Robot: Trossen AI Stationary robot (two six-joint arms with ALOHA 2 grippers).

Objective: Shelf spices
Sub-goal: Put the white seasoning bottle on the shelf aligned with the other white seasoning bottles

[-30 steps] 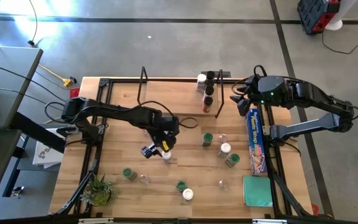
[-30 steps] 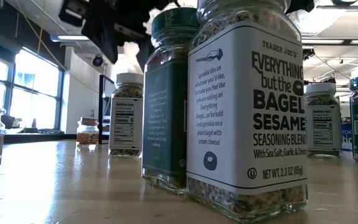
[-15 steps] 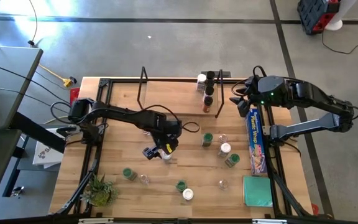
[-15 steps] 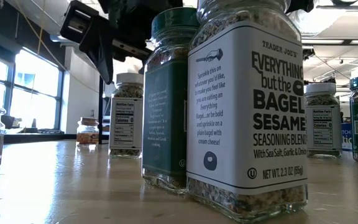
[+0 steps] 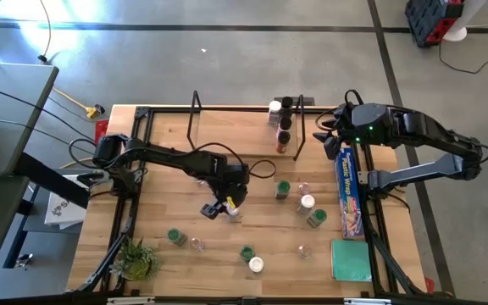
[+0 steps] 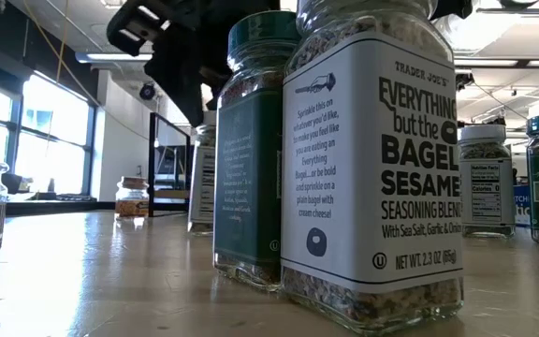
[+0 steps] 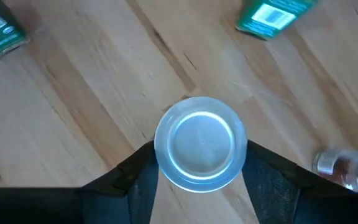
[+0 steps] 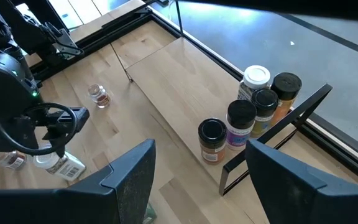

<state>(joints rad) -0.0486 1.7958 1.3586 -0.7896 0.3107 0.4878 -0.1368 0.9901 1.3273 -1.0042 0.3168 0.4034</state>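
Observation:
A white-lidded spice jar (image 7: 199, 149) stands on the table near its middle (image 5: 231, 210). My left gripper (image 5: 227, 206) is down over it, shut on its lid. The shelf (image 5: 244, 135), a pale board between black wire end frames, stands at the far edge. Several spices (image 8: 247, 112) stand on its right end. More spices with green (image 5: 283, 188), white (image 5: 307, 203) and clear (image 5: 303, 251) lids stand loose on the table. My right gripper (image 8: 197, 186) hangs open and holds nothing, off to the right of the shelf. My left gripper pinches the jar's round white lid (image 7: 160, 146) between its two fingers, one on each side of the rim. The fingers (image 7: 263, 168) come steeply from above, pointing down. The jar stands upright with its base on the table (image 6: 204, 229).
A long blue plastic-wrap box (image 5: 349, 191) lies along the right edge, with a green pad (image 5: 350, 258) nearer the front. A small spiky plant (image 5: 135, 258) sits at the near left corner. Two jars (image 6: 372, 178) stand close before the low camera.
My left gripper has come down and gone a little toward the table's right edge, over the white-lidded jar. Its wrist has rolled. The jar has slid a short way along the table, still upright.

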